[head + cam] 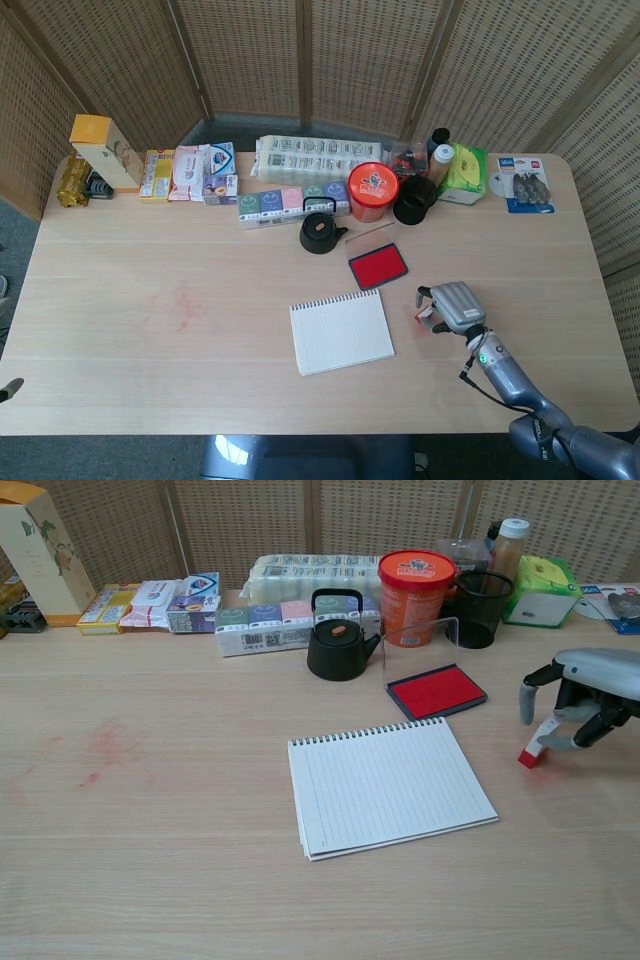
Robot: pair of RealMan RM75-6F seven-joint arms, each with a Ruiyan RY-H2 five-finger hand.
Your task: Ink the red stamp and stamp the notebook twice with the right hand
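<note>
No writing is readable at this size; packaging labels along the far edge are too small. Table (150, 830) carries a spiral notebook (390, 785) lying flat at centre, page blank. Far of it: row of boxes (290, 620), orange tub (415, 580), black kettle (338, 640), black mesh cup (483, 608), and the open ink pad (436, 691) just beyond the notebook's far right corner. Right hand (590, 695) sits palm-down right of the notebook, fingers curled, pinching the red stamp (534, 748), tilted, its red end touching the table. Left hand barely visible, a fingertip at the left edge of the head view.
</note>
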